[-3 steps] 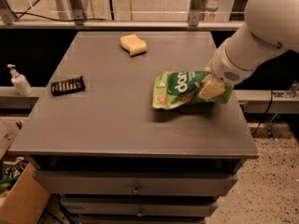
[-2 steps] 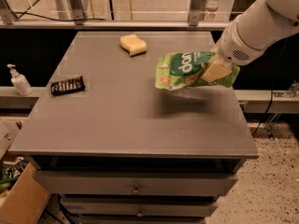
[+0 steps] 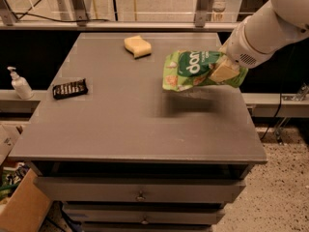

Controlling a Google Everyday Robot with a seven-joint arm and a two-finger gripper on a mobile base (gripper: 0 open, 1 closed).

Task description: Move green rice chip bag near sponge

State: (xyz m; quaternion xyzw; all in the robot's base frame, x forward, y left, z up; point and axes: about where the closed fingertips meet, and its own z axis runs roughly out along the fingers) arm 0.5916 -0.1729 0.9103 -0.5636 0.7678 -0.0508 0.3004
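Observation:
The green rice chip bag (image 3: 193,70) hangs in the air above the right half of the grey table (image 3: 135,124), with its shadow on the tabletop below. My gripper (image 3: 224,71) comes in from the upper right on a white arm and is shut on the bag's right end. The pale yellow sponge (image 3: 137,46) lies on the table at the back, left of and beyond the bag, apart from it.
A black ridged rectangular object (image 3: 70,88) lies near the table's left edge. A white pump bottle (image 3: 20,83) stands on a ledge left of the table. Drawers (image 3: 140,190) sit under the tabletop. A cardboard box (image 3: 21,209) stands at the lower left.
My gripper has lifted the bag off the table and carried it up and back, a little closer to the sponge. The sponge and black object have not moved.

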